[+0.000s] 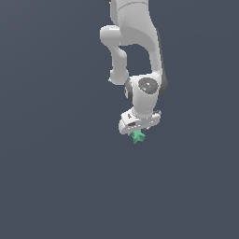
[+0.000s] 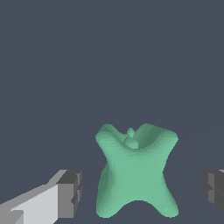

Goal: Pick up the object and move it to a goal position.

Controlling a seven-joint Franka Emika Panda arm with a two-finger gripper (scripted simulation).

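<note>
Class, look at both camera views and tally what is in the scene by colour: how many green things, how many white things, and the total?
Green: 1, the star-like knobbly piece
White: 1, the robot arm with its gripper
Total: 2

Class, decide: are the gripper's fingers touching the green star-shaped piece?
Apart. In the wrist view, bare background shows between each of the fingers and the green piece, with the gripper open around it.
</note>
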